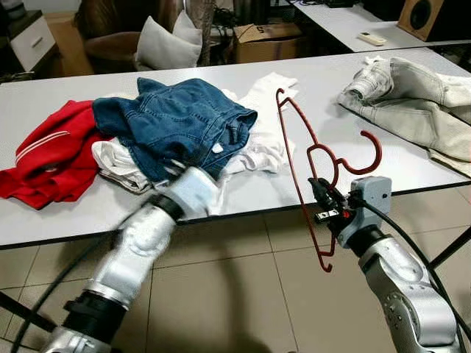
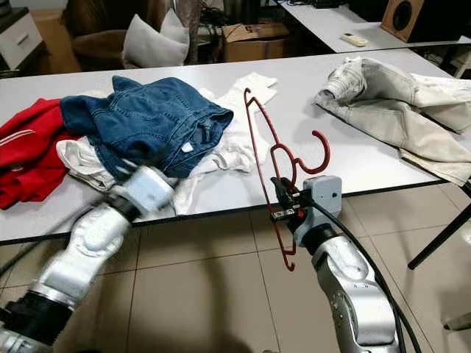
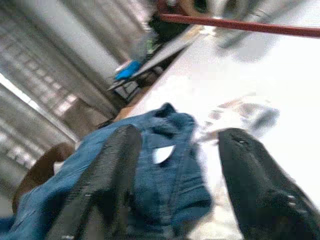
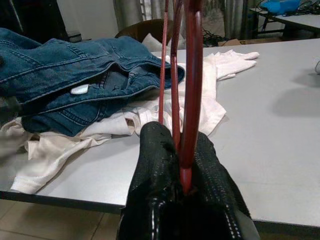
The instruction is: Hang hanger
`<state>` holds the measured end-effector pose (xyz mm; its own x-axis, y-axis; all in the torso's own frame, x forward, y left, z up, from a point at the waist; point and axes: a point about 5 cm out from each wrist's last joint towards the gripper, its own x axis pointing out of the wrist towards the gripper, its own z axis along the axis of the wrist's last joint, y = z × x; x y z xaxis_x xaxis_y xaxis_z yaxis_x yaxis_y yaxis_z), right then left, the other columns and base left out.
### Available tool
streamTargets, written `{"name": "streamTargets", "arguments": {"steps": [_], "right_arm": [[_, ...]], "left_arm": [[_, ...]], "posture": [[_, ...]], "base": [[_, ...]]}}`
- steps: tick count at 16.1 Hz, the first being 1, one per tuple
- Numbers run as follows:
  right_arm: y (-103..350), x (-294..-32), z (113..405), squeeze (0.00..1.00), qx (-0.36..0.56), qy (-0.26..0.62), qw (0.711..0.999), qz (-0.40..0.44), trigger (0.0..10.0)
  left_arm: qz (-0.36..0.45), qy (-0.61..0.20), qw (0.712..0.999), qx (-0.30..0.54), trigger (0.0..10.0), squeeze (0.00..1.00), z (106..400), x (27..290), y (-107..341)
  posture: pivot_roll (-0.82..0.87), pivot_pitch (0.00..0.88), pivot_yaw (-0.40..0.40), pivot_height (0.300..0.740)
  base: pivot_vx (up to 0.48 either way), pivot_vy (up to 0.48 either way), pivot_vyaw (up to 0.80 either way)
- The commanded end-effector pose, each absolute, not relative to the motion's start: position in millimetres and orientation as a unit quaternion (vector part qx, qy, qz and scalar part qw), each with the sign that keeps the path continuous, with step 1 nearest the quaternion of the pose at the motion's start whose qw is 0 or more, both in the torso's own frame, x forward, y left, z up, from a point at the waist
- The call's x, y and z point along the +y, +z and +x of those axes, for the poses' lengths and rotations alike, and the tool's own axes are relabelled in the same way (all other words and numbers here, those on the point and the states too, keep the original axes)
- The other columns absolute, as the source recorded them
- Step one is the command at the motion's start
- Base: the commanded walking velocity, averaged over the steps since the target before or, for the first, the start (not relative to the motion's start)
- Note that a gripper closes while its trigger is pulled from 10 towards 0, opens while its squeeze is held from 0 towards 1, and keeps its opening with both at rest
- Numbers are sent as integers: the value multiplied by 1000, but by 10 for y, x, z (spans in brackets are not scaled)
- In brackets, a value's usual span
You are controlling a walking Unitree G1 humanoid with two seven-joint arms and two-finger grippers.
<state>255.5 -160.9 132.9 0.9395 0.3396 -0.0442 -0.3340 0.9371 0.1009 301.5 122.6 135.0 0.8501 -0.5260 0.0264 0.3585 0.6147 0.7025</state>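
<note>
Right gripper (image 1: pixel 324 197) pinching 1 red hanger (image 1: pixel 309 158) upright above table (image 1: pixel 309 92) edge. Left gripper (image 3: pixel 175 200) spread at 1 blue denim garment (image 1: pixel 176 121), beside 1 red top (image 1: pixel 51 151), 1 white shirt (image 1: pixel 261 147).

The place looked like a home room turned to work use. A long white table (image 1: pixel 383 176) stood on beige floor tiles (image 1: pixel 243 294). Behind the table sat a brown armchair (image 1: pixel 110 37) with a pillow (image 1: pixel 168 44), a cardboard box (image 1: pixel 266 40), a second table (image 1: pixel 346 22) and a speaker (image 1: pixel 423 16).
</note>
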Motion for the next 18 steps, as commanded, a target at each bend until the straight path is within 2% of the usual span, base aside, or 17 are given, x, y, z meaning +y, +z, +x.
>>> {"name": "streamTargets", "arguments": {"steps": [1, 2, 3, 9, 11, 13, 18], "right_arm": [[1349, -1582, 2569, 0, 25, 175, 983, 46, 10000], [1348, -1579, 2567, 0, 25, 174, 983, 46, 10000], [1348, -1576, 2569, 0, 25, 174, 983, 47, 10000], [1358, -1591, 2535, 0, 24, 166, 985, 47, 10000], [1360, -1592, 2535, 0, 24, 166, 985, 47, 10000], [1358, -1590, 2537, 0, 24, 166, 985, 47, 10000], [1363, -1559, 2584, 0, 22, 171, 984, 48, 10000]], "left_arm": [[395, -239, 881, -106, 10000, 1000, 3052, 1264, 1332], [444, -215, 864, -100, 10000, 659, 3125, 1300, 1276], [462, -214, 855, -95, 10000, 0, 3161, 1298, 1219], [521, -124, 839, -97, 10000, 0, 3310, 1436, 1240], [521, -103, 843, -91, 10000, 0, 3333, 1509, 1248], [484, -62, 869, -86, 10000, 0, 3344, 1656, 1308], [508, -19, 856, -99, 10000, 0, 3259, 1874, 1419]], "posture": [[-207, 0, 64, 740], [-207, 0, 64, 740], [-211, 0, 67, 740], [-234, 0, 82, 740], [-235, 0, 80, 740], [-234, 0, 79, 740], [-208, 0, 69, 740]], "base": [[0, 0, 0], [0, 0, 0], [0, 0, 0], [0, 0, 0], [0, 0, 0], [0, 0, 0], [0, 0, 0]]}}
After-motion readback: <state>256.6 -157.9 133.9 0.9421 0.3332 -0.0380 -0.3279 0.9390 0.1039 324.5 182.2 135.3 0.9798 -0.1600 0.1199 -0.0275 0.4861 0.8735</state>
